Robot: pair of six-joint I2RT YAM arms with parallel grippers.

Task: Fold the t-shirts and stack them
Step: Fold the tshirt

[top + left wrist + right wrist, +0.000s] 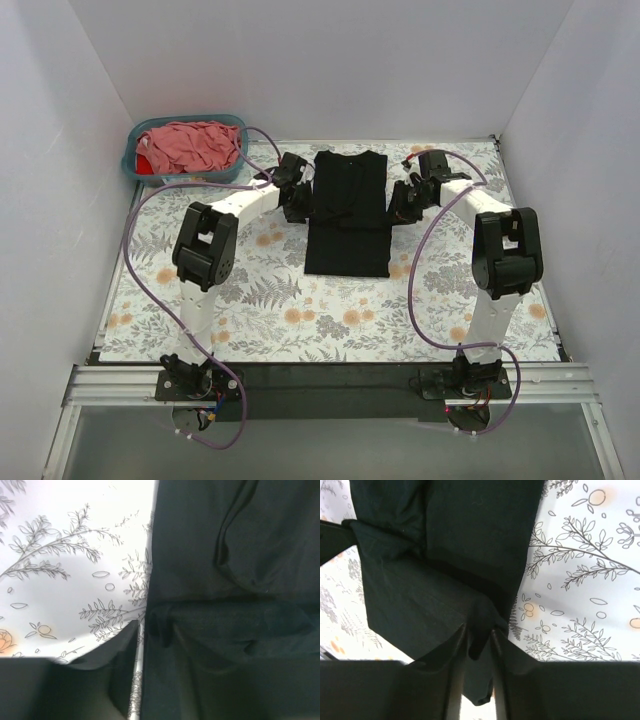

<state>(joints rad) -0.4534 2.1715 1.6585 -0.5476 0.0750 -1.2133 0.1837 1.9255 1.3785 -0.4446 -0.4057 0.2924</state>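
We are looking down on a floral-print table point(330, 325) boxed by white walls point(60, 150) on three sides. The black t-shirt point(347, 210) is lying flat at the far middle of the table, folded in to a long narrow strip running away from the arm bases, with both long edges straight. The left gripper point(296, 200) is sitting at the strip's left edge and the right gripper point(400, 205) at its right edge, both toward the far half. In the right wrist view the fingers point(380, 690) are opening around a bunched fold of the black cloth right at the hem. In the left wrist view the shirt's edge is lifting off the print beside the dark fingers, but we cannot tell whether they are closed on it. Bare print is showing along both sides of the strip and across the near half between the arms. A teal basket point(133, 165) is standing in the far left corner, well apart from the strip, holding a heaped pink shirt point(195, 145) with a red shirt point(146, 160) showing at its left.
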